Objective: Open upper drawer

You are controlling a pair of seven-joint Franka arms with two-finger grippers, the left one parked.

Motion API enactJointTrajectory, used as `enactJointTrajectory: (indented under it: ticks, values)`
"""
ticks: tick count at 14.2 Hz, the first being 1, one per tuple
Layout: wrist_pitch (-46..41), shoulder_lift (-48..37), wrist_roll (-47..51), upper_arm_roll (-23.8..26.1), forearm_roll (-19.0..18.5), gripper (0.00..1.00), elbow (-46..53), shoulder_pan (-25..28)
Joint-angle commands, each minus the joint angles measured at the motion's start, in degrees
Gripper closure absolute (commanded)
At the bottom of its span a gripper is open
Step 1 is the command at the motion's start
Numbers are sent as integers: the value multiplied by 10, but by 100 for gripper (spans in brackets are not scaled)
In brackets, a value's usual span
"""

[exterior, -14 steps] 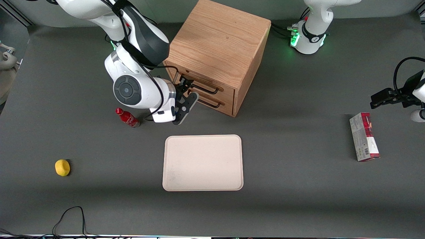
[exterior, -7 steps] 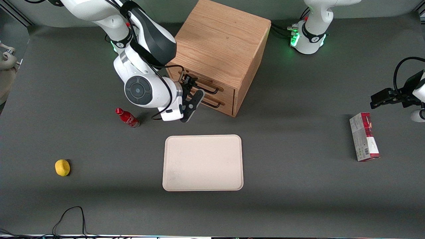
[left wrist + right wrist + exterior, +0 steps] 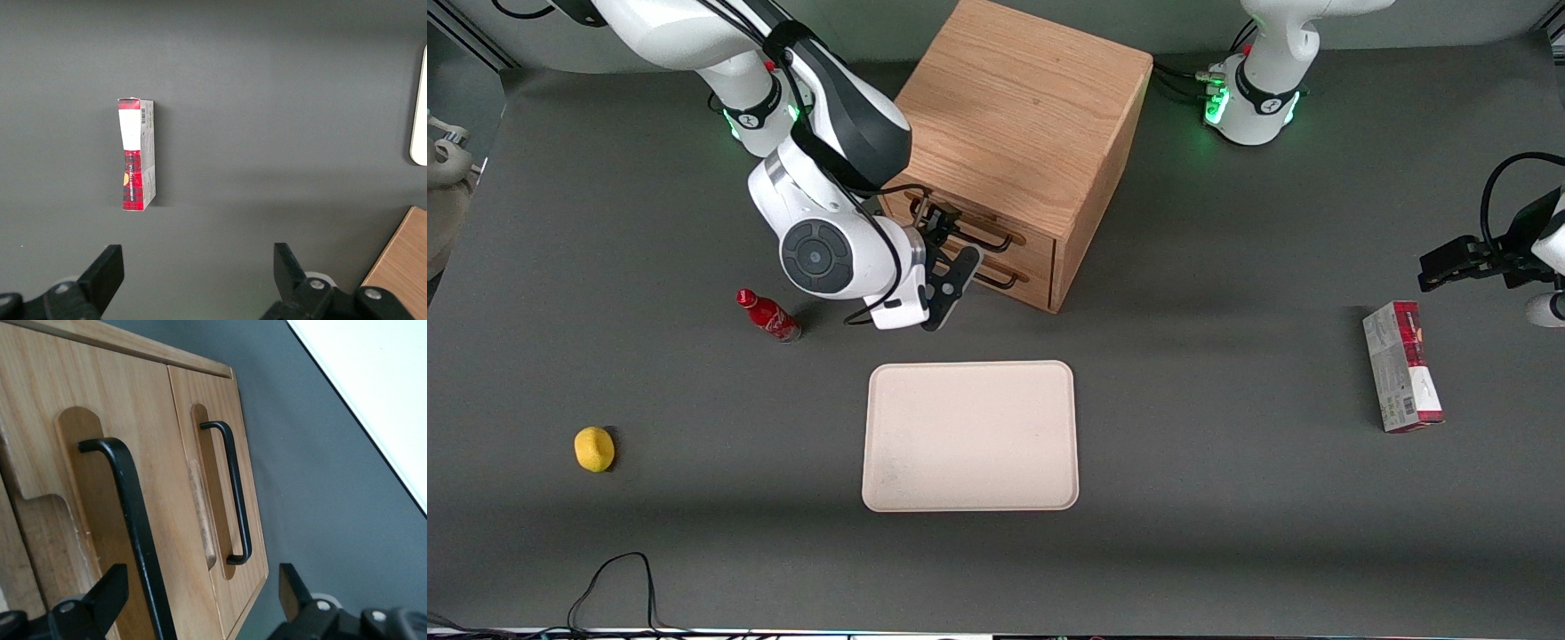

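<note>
The gripper (image 3: 950, 252) sits in the upper centre-left of the front view, directly in front of the cabinet (image 3: 1018, 107). Its fingers (image 3: 107, 590) are spread apart, unloaded, in front of the black handle (image 3: 133, 520) of the upper drawer (image 3: 978, 233), which is closed flush. The lower drawer (image 3: 217, 500) lies just beneath. The tray (image 3: 970, 436) lies nearer the camera.

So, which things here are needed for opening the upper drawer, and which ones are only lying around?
Needed:
- upper drawer, closed, with its black handle
- gripper, open, in front of that handle

Lying around:
- lower drawer
- beige tray
- red bottle
- yellow fruit
- red carton
</note>
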Motion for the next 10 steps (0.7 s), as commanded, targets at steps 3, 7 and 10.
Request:
enactJointTrajectory:
  ticks: [3, 7, 10]
  values:
    - [2, 13, -19, -5, 7, 0, 10, 9]
    - [16, 18, -29, -5, 7, 0, -2, 11]
    - [18, 18, -32, -5, 7, 0, -9, 10]
